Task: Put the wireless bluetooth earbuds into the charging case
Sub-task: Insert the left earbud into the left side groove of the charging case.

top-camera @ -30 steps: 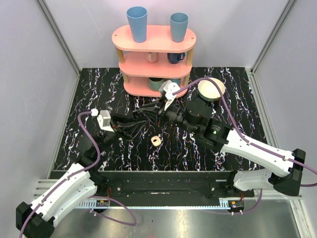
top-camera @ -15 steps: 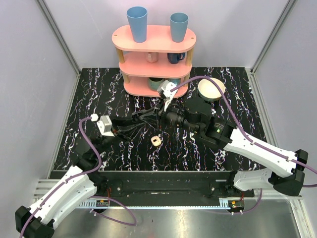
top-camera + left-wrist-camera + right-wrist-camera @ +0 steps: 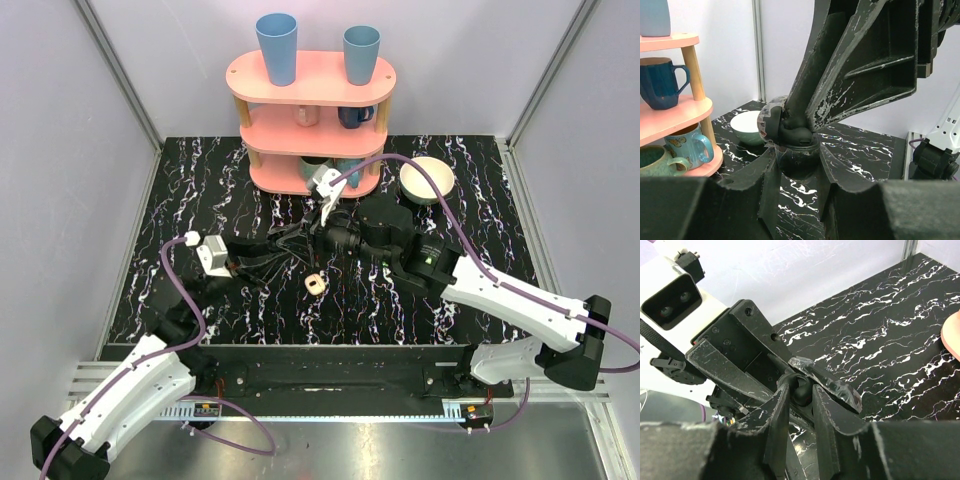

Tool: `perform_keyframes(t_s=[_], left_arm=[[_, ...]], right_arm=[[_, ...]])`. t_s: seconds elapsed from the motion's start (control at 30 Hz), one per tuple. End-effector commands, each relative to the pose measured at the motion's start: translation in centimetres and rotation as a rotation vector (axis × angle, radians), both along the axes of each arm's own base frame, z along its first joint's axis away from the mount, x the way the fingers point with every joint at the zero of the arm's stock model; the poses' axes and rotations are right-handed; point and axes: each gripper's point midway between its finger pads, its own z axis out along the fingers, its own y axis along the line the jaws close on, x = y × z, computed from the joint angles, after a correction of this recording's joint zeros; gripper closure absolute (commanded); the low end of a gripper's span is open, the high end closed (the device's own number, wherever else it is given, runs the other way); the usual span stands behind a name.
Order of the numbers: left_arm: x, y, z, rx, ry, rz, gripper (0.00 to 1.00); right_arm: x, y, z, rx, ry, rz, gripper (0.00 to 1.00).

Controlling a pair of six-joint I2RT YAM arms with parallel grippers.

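Note:
In the top view my left gripper (image 3: 296, 243) and right gripper (image 3: 318, 236) meet tip to tip above the table. In the left wrist view my left gripper (image 3: 797, 167) is shut on a black round cup-like object (image 3: 797, 157). In the right wrist view my right gripper (image 3: 801, 392) is shut on a small black glossy bud-shaped piece (image 3: 802, 390) sitting at that object's top. A small cream-white case with a tan hollow (image 3: 316, 284) lies on the table just in front of the grippers. No off-white earbuds show.
A pink three-tier shelf (image 3: 310, 110) with cups and mugs stands at the back, close behind the grippers. A cream bowl (image 3: 427, 180) sits to its right and also shows in the left wrist view (image 3: 746, 127). Grey walls enclose the black marbled table (image 3: 200, 190).
My right arm has moved left and closed in on the left gripper. The left gripper has shifted slightly. The cream-white case has not moved.

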Motion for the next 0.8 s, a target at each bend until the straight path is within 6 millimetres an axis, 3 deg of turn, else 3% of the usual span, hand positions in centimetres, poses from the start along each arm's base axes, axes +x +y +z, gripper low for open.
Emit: perform_keyframes(t_s=[0.0,0.33,0.77], left_arm=[[-1.4,0.0,2.2,-0.027,-0.094,-0.041,1.0],[-1.5,0.1,2.5,-0.044,-0.099,-0.04,1.0],[-1.1,0.5,3.1,-0.079,-0.09,-0.014,1.0]], right_arm=[[0.0,0.3,1.9,0.033,-0.017,-0.004,0.67],[-0.8,0.7,1.5,0.013,-0.015,0.051,0.69],[-1.8,0.4,0.6,-0.016,-0.023,0.104,0.94]])
